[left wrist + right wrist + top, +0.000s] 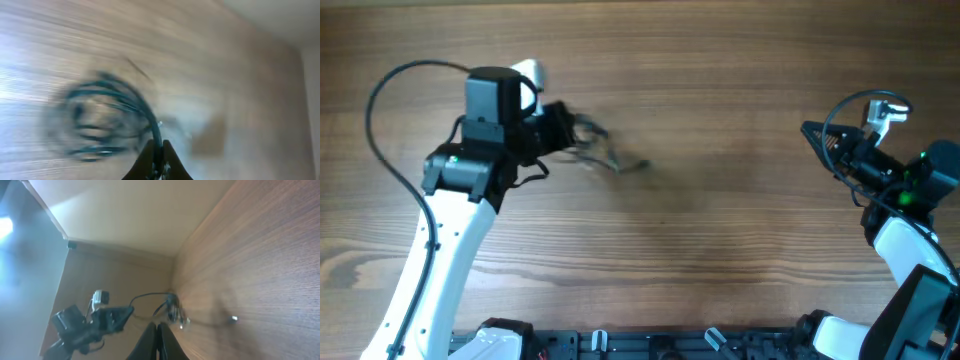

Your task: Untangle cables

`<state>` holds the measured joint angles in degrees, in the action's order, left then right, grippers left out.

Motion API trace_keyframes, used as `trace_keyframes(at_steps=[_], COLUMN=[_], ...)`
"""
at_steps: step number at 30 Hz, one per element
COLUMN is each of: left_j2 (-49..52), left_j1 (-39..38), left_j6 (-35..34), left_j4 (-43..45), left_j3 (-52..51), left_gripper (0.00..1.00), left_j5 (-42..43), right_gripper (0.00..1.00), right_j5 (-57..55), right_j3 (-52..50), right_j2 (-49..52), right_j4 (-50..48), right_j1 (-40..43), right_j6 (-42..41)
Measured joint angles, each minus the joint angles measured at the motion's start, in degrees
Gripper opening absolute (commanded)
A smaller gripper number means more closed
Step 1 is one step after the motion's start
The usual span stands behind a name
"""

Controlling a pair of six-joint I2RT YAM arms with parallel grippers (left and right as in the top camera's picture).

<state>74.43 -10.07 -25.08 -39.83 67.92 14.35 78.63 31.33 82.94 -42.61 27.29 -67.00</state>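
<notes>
On the table's (pixel 720 250) left, cables (pixel 612 162) pinched in left gripper (pixel 158 152)

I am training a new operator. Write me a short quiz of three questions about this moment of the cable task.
1. True or false: the right claw is shut on the cables.
2. Which claw grips a cable? A) left claw B) right claw C) neither
3. Fill in: the cable bundle is nearer to the ___ arm.
Key: 1 false, the right claw is shut but empty; 2 A; 3 left.
</notes>
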Motion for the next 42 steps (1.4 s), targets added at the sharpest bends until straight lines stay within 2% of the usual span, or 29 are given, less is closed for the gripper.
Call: trace_keyframes(at_steps=[1,2,4,5,8,10,14,16,18,21,24,26,30,34,35,36,37,38,39,40,42], left_j2=[0.0,0.1,0.6,1.1,2.3,2.5,2.5,2.5,2.5,2.6,3.8,4.0,4.1,4.1,4.1,4.1,4.1,4.1,4.1,4.2,4.3], left_j1=[0.5,0.6,-0.2,-1.4,-5.7,-7.5,-9.5,-10.7,-12.0,-14.4,-15.8,-15.9,-15.9,-15.9,-16.0,-16.1,-16.1,-16.1,-16.1,-16.0,-15.9], left_j6=[-2.7,-3.8,0.8,5.5,14.4,17.7,23.2,25.6,27.1,27.8,28.0,28.0,27.5,18.4,15.6,12.3,10.6,6.5,3.9,3.3,5.5], left_j4=[1.1,3.8,8.2,9.2,8.9,8.8,9.2,9.2,9.1,7.7,6.4,4.0,-1.7,-4.4,-5.2,-6.3,-6.5,-6.2,-4.9,-1.7,5.4], left_j3=[0.0,-0.1,-0.1,-0.1,-0.1,-0.1,-0.1,-0.1,-0.1,-0.1,-0.1,0.0,0.0,0.0,0.0,0.0,0.0,0.0,-0.1,-0.2,-0.2], left_gripper=[0.04,0.04,0.04,0.04,0.04,0.04,0.04,0.04,0.04,0.04,0.04,0.04,0.04,0.04,0.04,0.04,0.04,0.04,0.04,0.04,0.04], left_j5=[-1.5,-0.5,7.6,14.1,24.7,27.8,32.3,34.1,35.1,35.7,35.1,32.2,20.2,-1.2,-5.9,-11.4,-13.6,-17.7,-19.0,-17.4,-8.9], right_gripper=[0.38,0.47,0.65,0.72,0.77,0.79,0.79,0.78,0.66,0.04,0.05,0.04,0.04,0.04,0.08,0.15,0.38,0.65,0.84,0.95,0.99], right_j5=[0.3,0.7,0.9,0.9,0.8,0.1,-7.7,-13.5,-18.0,-22.3,-24.1,-22.4,-15.0,-7.5,-7.3,-7.2,-7.2,-7.2,-7.0,-7.0,-5.9], right_j3=[0.0,0.0,0.0,0.0,0.0,0.0,0.0,0.0,0.0,0.0,-0.1,-0.2,-0.2,-0.2,-0.2,-0.2,-0.2,-0.2,-0.2,-0.2,-0.1], right_j2=[0.0,0.0,0.0,0.0,0.0,0.0,0.0,0.0,0.0,0.0,0.0,0.0,0.0,0.0,0.0,0.0,0.0,0.0,0.0,0.0,0.0], right_j4=[0.0,0.1,0.1,0.2,0.3,0.9,11.3,17.0,17.1,16.4,15.2,10.2,3.2,3.1,3.1,3.1,3.1,3.1,3.1,3.1,4.0], right_j1=[-0.2,-0.9,-3.7,-5.7,-12.0,-16.6,-24.5,-28.6,-32.4,-35.1,-34.6,-31.6,-21.4,-11.9,-10.4,-9.9,-9.8,-9.8,-9.8,-9.9,-11.0], right_j6=[0.5,1.0,1.5,2.1,4.5,5.9,8.4,7.8,5.9,4.5,3.8,3.8,3.0,0.4,-1.0,-1.8,-2.1,-2.4,-1.9,-1.2,3.9])
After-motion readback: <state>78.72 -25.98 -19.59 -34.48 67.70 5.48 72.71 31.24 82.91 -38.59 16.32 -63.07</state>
